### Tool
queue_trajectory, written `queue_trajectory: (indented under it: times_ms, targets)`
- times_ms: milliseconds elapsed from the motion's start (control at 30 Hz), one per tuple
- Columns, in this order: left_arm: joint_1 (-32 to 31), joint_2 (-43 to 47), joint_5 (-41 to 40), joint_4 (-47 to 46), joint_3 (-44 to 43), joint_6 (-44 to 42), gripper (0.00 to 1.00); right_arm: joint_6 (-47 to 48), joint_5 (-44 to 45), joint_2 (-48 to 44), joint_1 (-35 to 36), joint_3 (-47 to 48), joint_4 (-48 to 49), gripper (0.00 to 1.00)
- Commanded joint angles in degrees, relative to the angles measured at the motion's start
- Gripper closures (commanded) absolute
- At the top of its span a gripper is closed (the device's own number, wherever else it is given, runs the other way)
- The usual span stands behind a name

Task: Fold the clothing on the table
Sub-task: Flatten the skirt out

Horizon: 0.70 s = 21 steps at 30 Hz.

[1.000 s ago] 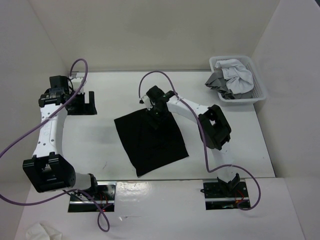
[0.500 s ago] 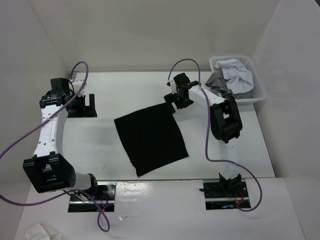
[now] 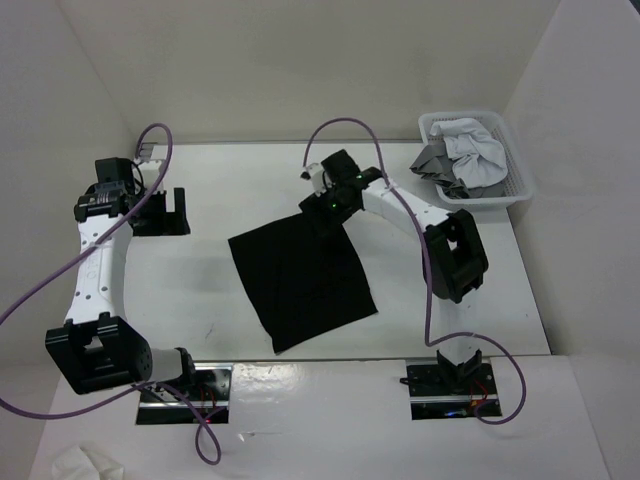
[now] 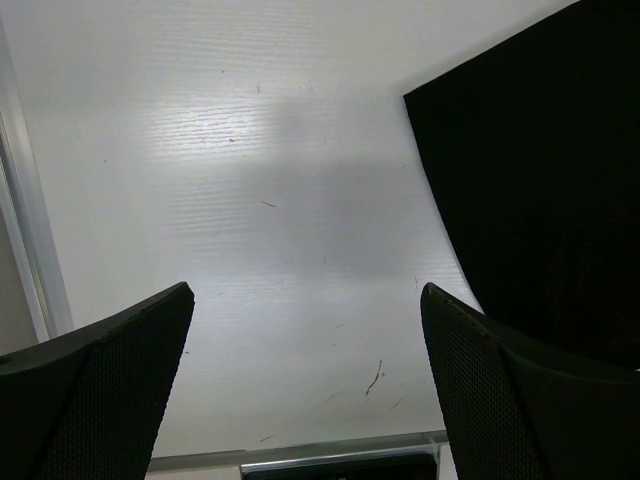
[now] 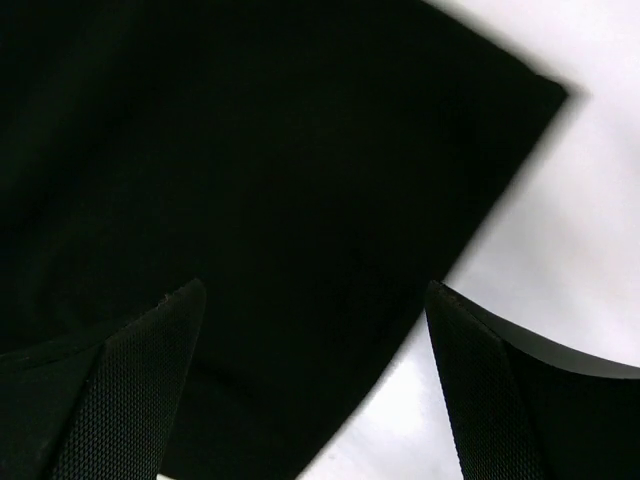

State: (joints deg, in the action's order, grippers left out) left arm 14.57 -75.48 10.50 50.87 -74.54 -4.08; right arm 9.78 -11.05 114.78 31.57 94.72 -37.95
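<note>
Change noted: the right gripper [image 3: 324, 216] has swung back from the far right, off the cloth, to sit over the far right corner of the clothing [image 3: 300, 282]. A second ago it was further in over the cloth. The garment's outline has not shifted. The left arm has edged slightly left.

Item, clothing: plain black fabric with no print, lying flat on the table [image 3: 200, 290] as a single four-cornered panel turned at an angle. It sits in the middle of the table, a little nearer the front edge. Its edges are straight and no wrinkles can be made out. The right wrist view shows one sharp corner against the white surface.

Item, right gripper: fingers spread wide and holding nothing. Whether they touch the cloth, I cannot tell.

Item, left gripper [image 4: 305, 292]: fingers spread wide and released, over bare table at the far left, well apart from the garment. Its own camera catches the cloth's left corner.

Item, white basket [image 3: 518, 172]: far right corner, holding a white garment [image 3: 476, 140] and a grey garment [image 3: 434, 160].
</note>
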Motion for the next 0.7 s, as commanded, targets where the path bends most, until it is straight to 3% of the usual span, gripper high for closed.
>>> queue_trajectory:
  times_ms: [0,233,667]
  targets:
    - [1.2,1.8,0.0,-1.0,1.1,0.6,0.00,1.9,1.5,-1.1,5.9,-3.0,1.0,0.06]
    - [2.4,3.8,-1.0,-1.0,2.2,0.6,0.00,2.6,5.1,3.6,13.6,-2.3,1.6,0.06]
    - [2.9,5.6,-2.1,-1.0,3.4,0.6,0.00,1.4,9.4,10.5,13.1,3.4,3.6,0.06]
